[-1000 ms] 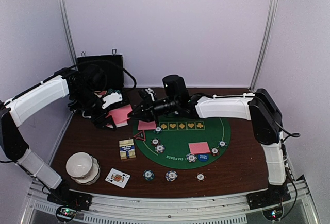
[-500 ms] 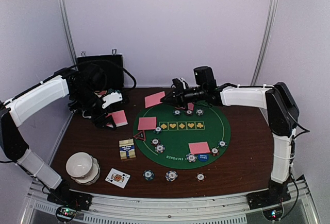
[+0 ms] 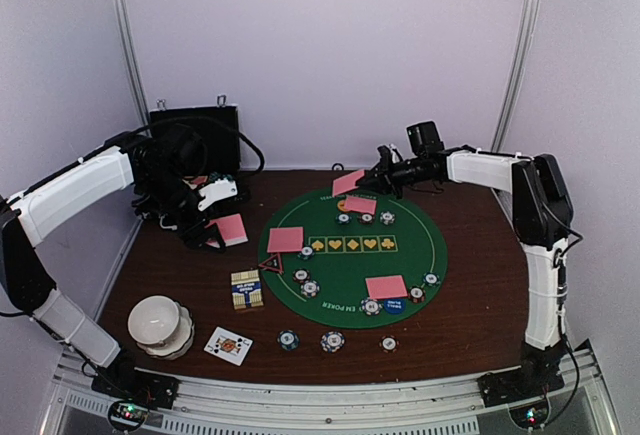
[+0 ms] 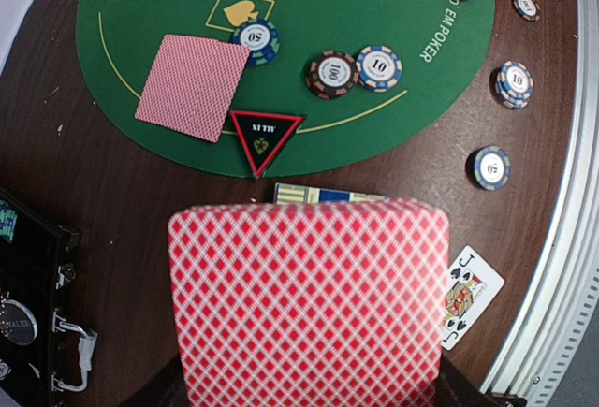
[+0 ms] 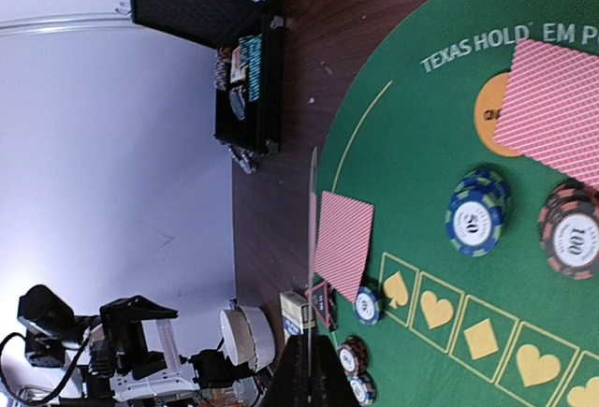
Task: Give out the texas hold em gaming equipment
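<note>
The pink-backed deck of cards fills the left wrist view's lower centre, hiding the left gripper (image 3: 213, 237) fingertips and most of the card box (image 4: 328, 195).

The top camera looks down from high over the near edge onto the whole table (image 3: 480, 325). The left wrist camera looks steeply down from the left. The right wrist camera, rolled sideways, skims low from the far side. All 3 share the green poker mat (image 3: 350, 265) and the red-black triangle marker (image 3: 271, 263).

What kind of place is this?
Probably a robot test booth, not a casino: plain white panels enclose one brown table, two arms are bolted at its edge, and a green poker mat lies on it.
</note>
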You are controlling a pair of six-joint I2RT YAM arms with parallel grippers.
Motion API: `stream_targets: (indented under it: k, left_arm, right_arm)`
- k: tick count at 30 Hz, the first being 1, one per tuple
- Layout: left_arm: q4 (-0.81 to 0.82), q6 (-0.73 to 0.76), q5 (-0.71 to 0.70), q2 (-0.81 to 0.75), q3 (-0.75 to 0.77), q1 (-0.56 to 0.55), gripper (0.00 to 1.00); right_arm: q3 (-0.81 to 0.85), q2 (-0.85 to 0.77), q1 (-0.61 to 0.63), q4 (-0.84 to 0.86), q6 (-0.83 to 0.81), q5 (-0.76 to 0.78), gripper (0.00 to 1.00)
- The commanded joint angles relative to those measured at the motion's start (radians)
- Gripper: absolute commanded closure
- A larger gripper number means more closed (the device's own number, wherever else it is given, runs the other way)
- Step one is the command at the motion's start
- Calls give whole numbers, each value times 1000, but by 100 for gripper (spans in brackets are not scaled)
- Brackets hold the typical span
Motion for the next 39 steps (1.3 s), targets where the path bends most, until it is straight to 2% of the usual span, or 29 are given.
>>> stream_targets:
  k: [1,13,20,32,39]
  left_arm:
    - [18,10,8,-28,2,1,100]
    - [12,12,17,-30,6,1,100]
    - [10,13,17,-34,1,1,100]
    - [10,14,15,-50,-15,1,100]
    - [11,14,17,-51,-15,1,100]
  right_arm:
    - [86,75,-25,-120,-95,73,100]
    - [212,211,-52,-89,-43,151,100]
    - [245,238,-57,-138,-54,211,100]
    - [300,227,-58,-258,-137,257,73]
    - [304,152,-57,-357,-204,331,63]
